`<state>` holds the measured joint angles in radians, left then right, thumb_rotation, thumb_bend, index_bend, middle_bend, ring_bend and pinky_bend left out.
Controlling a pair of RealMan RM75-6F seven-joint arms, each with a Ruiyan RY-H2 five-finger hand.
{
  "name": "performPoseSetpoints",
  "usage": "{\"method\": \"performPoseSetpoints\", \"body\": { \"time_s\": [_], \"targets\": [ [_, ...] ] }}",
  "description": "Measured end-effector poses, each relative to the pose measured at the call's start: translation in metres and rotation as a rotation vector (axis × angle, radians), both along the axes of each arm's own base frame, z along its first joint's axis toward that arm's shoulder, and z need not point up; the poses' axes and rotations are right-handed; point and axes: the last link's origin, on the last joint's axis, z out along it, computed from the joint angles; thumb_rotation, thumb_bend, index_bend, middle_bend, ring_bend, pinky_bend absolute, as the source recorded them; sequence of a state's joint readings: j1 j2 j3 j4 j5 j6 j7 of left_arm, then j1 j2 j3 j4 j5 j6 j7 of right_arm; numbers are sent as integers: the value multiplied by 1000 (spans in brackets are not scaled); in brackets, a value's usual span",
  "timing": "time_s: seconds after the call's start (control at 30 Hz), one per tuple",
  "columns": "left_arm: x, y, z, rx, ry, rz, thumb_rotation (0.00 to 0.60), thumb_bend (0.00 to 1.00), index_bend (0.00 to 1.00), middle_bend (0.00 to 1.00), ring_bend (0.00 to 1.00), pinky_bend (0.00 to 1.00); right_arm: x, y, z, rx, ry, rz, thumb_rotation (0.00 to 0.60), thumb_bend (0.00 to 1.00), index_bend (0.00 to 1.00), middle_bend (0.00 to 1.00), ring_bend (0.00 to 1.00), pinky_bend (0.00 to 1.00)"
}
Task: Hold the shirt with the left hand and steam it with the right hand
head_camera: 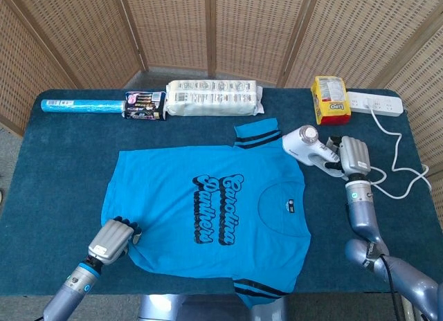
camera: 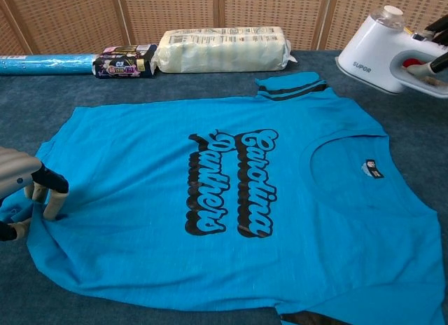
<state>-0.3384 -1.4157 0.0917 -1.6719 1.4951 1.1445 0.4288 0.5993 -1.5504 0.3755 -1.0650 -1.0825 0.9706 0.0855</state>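
Shirt (head_camera: 208,210), blue, printed "Carolina Panthers", spread flat on dark blue table covering (head_camera: 62,176) before woven wicker screens (head_camera: 173,30). Left hand (head_camera: 114,239), fingers curled, presses shirt's hem. Right hand (head_camera: 351,155), fingers wrapped round handle, holds white steamer (camera: 381,52), marked "SUPOR", clear of table beside collar.

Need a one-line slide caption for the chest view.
Left hand pins the blue shirt; steamer held above the table.

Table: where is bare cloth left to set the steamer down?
Free: the strip right of the shirt toward the cable, and the left end below the blue roll. Crowded: the back edge, with white package, yellow bag, power strip.
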Motion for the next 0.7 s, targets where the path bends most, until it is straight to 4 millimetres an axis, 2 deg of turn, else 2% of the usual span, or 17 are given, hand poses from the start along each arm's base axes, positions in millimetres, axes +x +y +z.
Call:
{"method": "performPoseSetpoints", "body": {
  "time_s": [0.33, 0.53, 0.7],
  "targets": [
    [1, 2, 4, -3, 5, -23, 600, 428, 643, 606, 515, 434, 31, 41, 0, 73, 82, 127, 600, 307, 717, 775, 851, 835],
    [4, 4, 5, -3, -7, -32, 600, 428, 642, 606, 515, 434, 38, 63, -8, 108, 185, 168, 600, 307, 717, 775, 850, 835],
    [6, 4, 4, -6, -9, -40, 600, 428, 643, 606, 515, 434, 38, 78, -24, 130, 230, 185, 600, 307, 718, 775, 850, 835]
  ]
}}
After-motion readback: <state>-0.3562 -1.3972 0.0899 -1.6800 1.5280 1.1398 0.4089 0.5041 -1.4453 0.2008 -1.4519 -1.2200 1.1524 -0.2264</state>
